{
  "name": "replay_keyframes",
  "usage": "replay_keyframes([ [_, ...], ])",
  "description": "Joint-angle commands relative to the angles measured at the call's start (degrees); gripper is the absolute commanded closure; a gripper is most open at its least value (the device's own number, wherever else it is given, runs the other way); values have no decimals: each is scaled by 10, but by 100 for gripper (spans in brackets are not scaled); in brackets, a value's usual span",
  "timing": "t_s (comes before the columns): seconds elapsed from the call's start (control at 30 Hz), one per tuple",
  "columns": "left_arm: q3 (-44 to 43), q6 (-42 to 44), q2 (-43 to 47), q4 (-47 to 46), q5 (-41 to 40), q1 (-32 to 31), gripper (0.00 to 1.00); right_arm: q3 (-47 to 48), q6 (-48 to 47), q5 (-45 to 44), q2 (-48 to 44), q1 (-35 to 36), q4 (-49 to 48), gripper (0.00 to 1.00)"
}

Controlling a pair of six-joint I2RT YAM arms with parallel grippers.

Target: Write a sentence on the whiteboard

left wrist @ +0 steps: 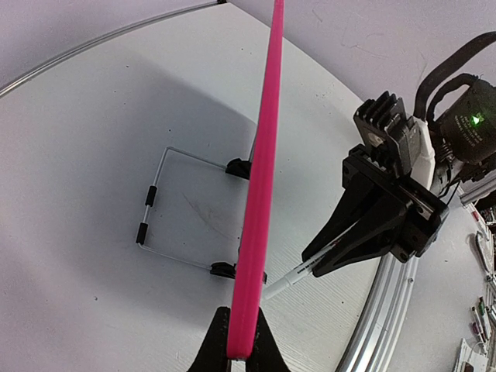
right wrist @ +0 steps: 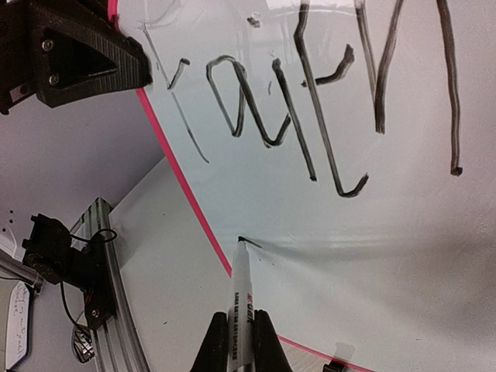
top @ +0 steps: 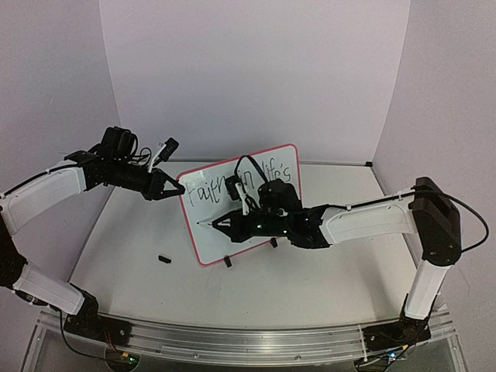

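Observation:
The whiteboard (top: 208, 242) stands upright on the table, white with a pink-red frame and black handwriting along its top. My left gripper (top: 177, 188) is shut on the board's upper left edge; the left wrist view shows the pink frame (left wrist: 260, 178) edge-on, pinched in my left gripper (left wrist: 240, 341). My right gripper (top: 226, 225) is shut on a white marker (right wrist: 242, 291). The marker's black tip touches the whiteboard (right wrist: 364, 232) low on its left side, at the start of a short dark stroke below the written line.
A small black cap (top: 164, 259) lies on the table left of the board. A wire stand (left wrist: 155, 209) with black clips props the board from behind. An aluminium rail (top: 256, 341) runs along the near edge. Walls enclose the table's back and sides.

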State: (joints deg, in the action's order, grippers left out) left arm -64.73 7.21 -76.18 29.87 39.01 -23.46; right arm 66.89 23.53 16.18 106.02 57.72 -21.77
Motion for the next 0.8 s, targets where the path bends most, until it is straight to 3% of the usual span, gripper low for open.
replay_keyframes([
  [0.0,12,7,-12,2,-29,-2,100,23,-13,-12,16,0,8,100],
  [0.77,11,7,-9,3,-29,-2,100,-8,-4,-44,-29,4,-1,100],
])
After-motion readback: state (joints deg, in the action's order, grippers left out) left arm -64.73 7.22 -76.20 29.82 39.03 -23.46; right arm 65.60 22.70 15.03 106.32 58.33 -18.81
